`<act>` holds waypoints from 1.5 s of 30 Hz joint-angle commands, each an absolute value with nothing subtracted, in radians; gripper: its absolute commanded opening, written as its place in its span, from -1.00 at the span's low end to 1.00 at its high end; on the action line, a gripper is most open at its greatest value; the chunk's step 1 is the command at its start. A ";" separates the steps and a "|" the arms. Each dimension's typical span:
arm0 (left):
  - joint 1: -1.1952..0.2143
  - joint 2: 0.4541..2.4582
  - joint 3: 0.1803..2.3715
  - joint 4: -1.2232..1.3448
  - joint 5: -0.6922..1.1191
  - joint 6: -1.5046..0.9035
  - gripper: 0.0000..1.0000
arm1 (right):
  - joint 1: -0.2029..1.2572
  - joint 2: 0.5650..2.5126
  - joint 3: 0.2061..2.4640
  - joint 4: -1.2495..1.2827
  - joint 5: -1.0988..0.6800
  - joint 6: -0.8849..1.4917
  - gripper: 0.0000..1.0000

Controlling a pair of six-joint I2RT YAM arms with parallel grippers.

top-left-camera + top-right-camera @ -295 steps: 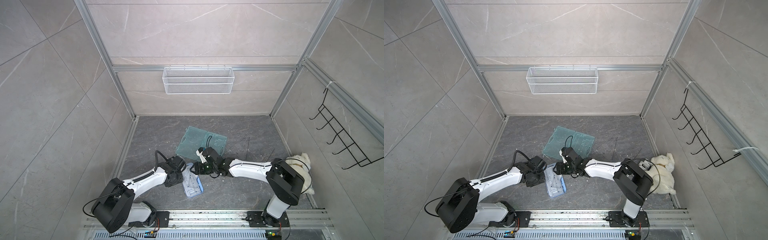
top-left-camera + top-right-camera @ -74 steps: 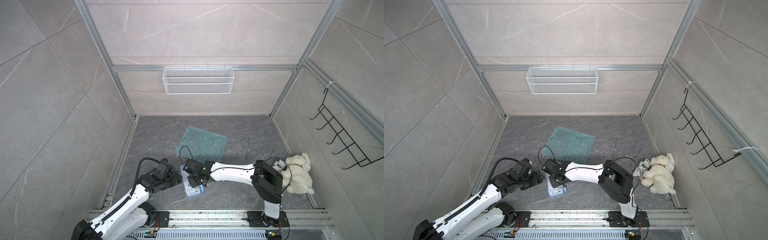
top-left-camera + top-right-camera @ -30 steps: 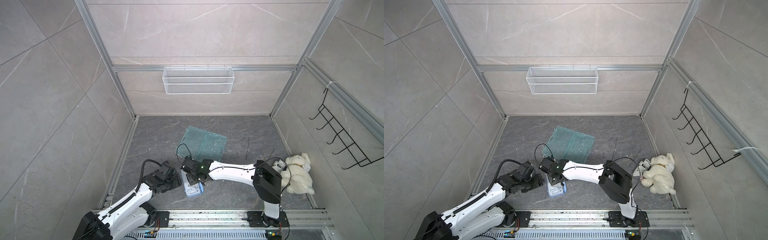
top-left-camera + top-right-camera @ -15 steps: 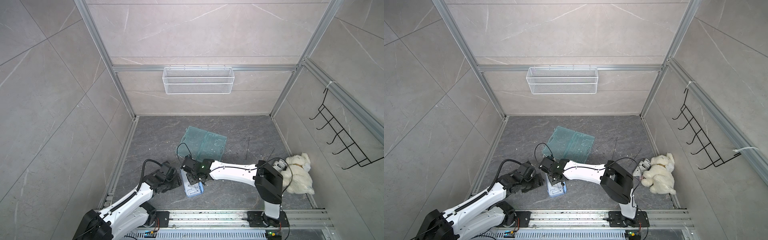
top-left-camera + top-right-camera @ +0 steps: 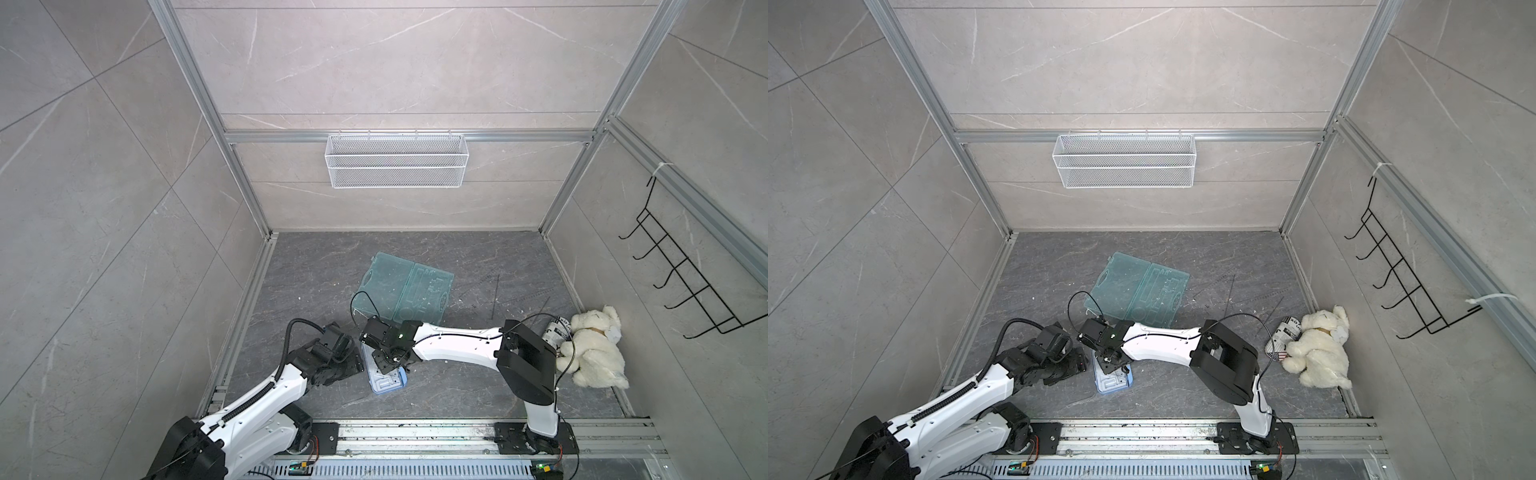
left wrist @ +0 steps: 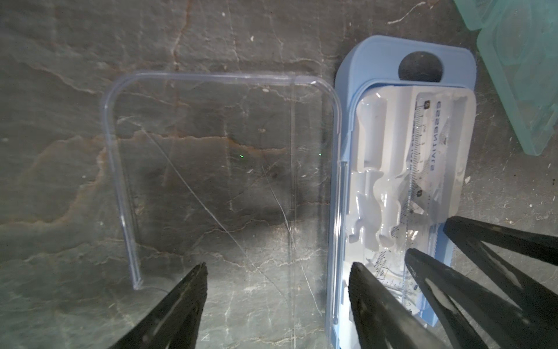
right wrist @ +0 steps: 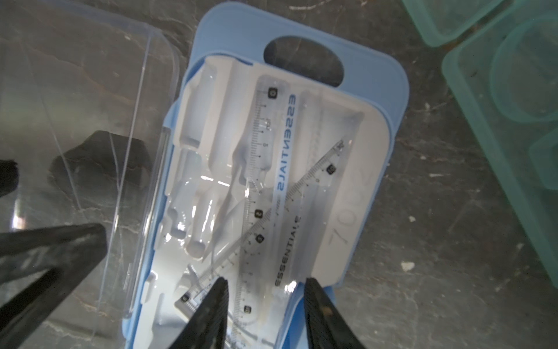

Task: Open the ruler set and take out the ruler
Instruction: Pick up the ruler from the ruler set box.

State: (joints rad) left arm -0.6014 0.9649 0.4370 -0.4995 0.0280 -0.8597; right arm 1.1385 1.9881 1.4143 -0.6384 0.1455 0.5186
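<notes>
Found the ruler set (image 5: pixel 388 381) lying flat and opened on the grey floor (image 5: pixel 457 399), near the front rail and just in front of a green translucent case (image 5: pixel 405 291). Saw its clear lid (image 6: pixel 211 181) folded out flat beside the blue base, on the left arm's side. Noted the ruler (image 7: pixel 271 145), clear with blue lettering, resting in the white tray and crossed at an angle by a set square (image 7: pixel 302 187).

Recorded the left gripper (image 6: pixel 279 269) spread wide above the lid's near edge, holding nothing. Recorded the right gripper (image 7: pixel 266 282) narrowly parted low over the near end of the ruler, one finger at either side. Could not tell whether the fingers touched it.

Marked both grippers close together over the set in both top views. Placed a white plush toy (image 5: pixel 594 353) well apart at the right wall, and a wire basket (image 5: pixel 395 166) on the back wall.
</notes>
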 commanded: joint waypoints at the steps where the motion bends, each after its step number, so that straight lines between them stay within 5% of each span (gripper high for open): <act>1: -0.599 0.972 0.453 -0.493 0.018 -0.846 0.52 | 1.144 2.021 1.443 -0.649 0.133 0.497 -0.11; 19: -0.599 0.967 0.448 -0.494 0.011 -0.848 0.52 | 1.150 2.033 1.460 -0.667 0.155 0.496 -0.42; 45: -0.599 0.947 0.496 -0.530 -0.021 -0.781 0.53 | 1.082 1.800 1.358 -0.663 0.240 0.603 -0.39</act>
